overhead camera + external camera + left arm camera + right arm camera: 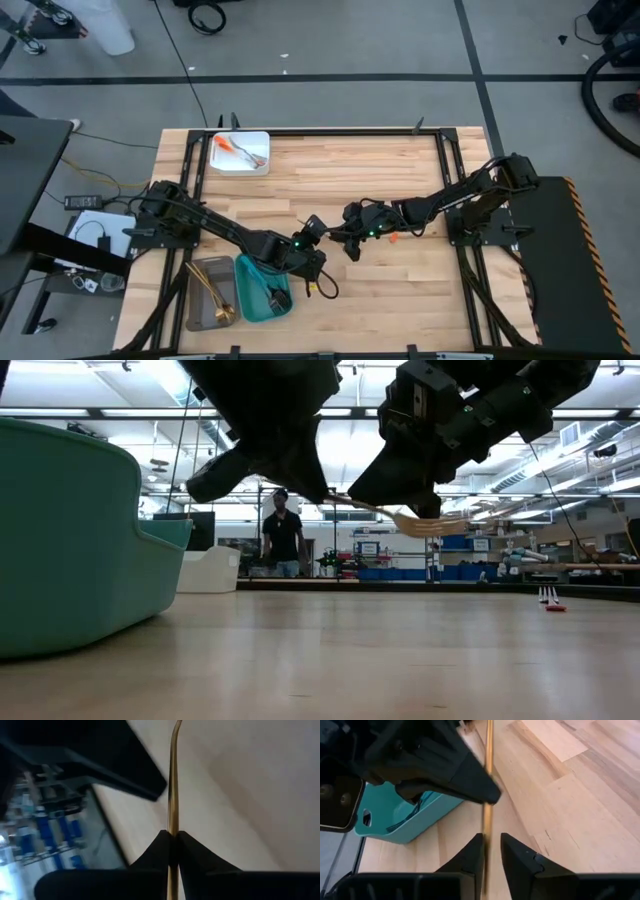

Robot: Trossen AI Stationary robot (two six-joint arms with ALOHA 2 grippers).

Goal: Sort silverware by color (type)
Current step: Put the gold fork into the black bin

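**Gold fork changing grippers above mid-table**

Gold is the colour in play: a gold fork is hanging in the air at the centre of the low view, passing between the two grippers. The left gripper is pinching its handle, fingers pressed shut on the thin metal. The right gripper is standing with a narrow gap, the handle running along one finger; I cannot tell whether it is gripping or letting go.

Sorting looks partly done, as I judge it. In the high view a grey tray at lower left is holding gold pieces, a teal tray beside it dark ones, and a white tray at upper left orange ones. An orange piece is lying on the table right of centre, so it and the fork are left to place.

The left arm is reaching from the left edge toward centre; the right arm is stretching in from the right to meet it.
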